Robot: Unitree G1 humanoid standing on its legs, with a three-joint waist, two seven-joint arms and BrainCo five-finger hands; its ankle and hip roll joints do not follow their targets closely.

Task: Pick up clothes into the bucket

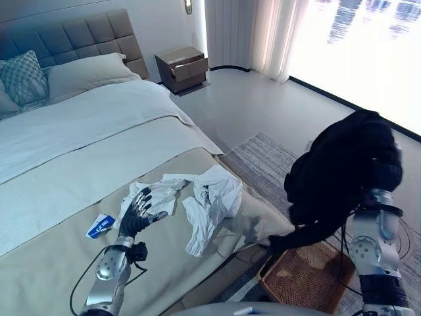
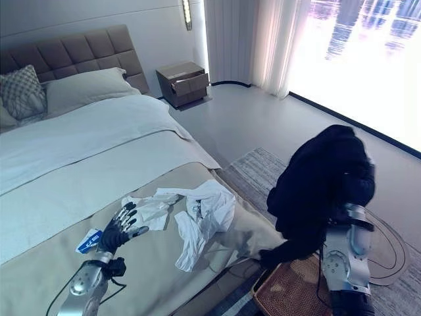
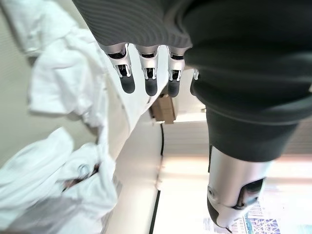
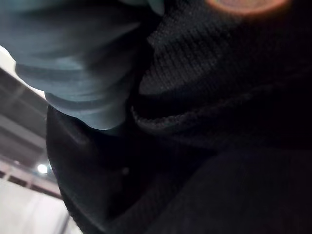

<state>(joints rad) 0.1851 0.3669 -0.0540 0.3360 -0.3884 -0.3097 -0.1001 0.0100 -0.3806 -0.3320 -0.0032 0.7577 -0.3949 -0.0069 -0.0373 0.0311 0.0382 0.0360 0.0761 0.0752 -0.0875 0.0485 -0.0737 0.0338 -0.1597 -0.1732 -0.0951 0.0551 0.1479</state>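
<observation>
Left eye view: a black garment point(image 1: 342, 174) is hanging draped over the raised right arm, its lower end trailing down to the rim of a woven basket point(image 1: 309, 276) standing on the floor at the foot of the bed point(image 1: 79, 131). The right hand is buried under the cloth, so whether its fingers are apart or together cannot be told. The left hand point(image 1: 136, 212) is held above the beige cover with fingers spread apart and holding nothing, just beside a heap of white clothes point(image 1: 204, 201) lying near the bed's corner. A small blue and white packet point(image 1: 100, 226) is lying next to that hand.

Right eye view: a wooden nightstand point(image 2: 184, 82) is standing beside the headboard, and a striped rug point(image 2: 263, 171) is lying on the floor between the bed and the window.

Left wrist view: the left hand's fingers point(image 3: 148, 73) are pointing out straight and apart, with the white clothes lying crumpled past them.

Right wrist view: black knitted fabric is pressing close against the camera.
</observation>
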